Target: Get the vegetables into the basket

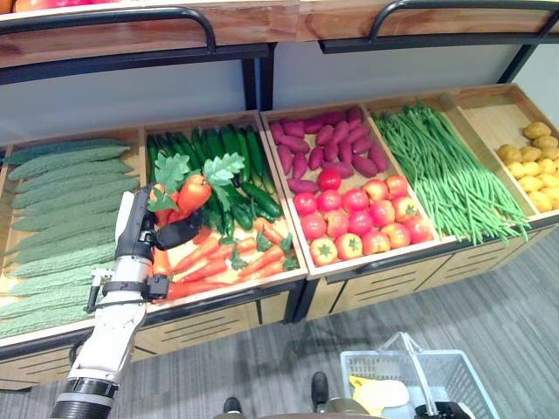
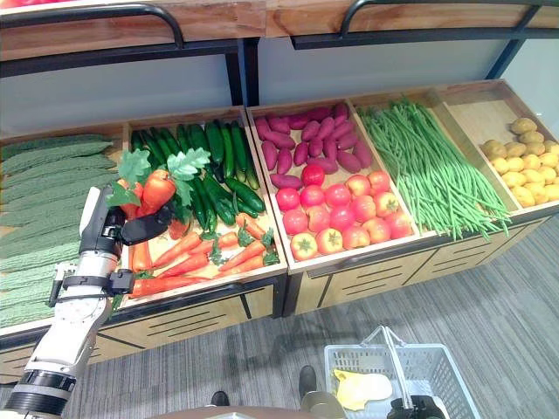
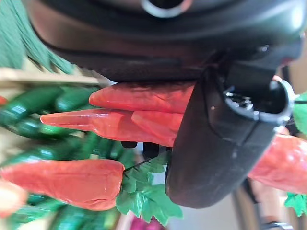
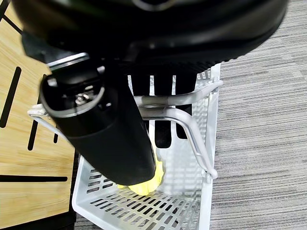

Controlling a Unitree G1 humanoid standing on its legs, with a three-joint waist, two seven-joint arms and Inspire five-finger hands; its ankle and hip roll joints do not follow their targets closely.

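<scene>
From my remote station I count five wooden bins (image 1: 284, 281) along the produce shelf. Sixteen red tomatoes (image 1: 360, 218) fill the front of the middle bin, behind them a heap of purple sweet potatoes (image 1: 325, 144) too overlapped to count. One white basket (image 1: 454, 374) sits on the floor, holding one yellow item (image 1: 377, 394).

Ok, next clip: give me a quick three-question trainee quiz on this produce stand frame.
1. True or false: the left hand is shut on a carrot.
2. What does the right hand hold? A) a tomato B) the basket handle C) nothing
3. Fill in: the tomatoes share a bin with purple ___.

Key: 1 true; 2 B; 3 sweet potatoes.
</scene>
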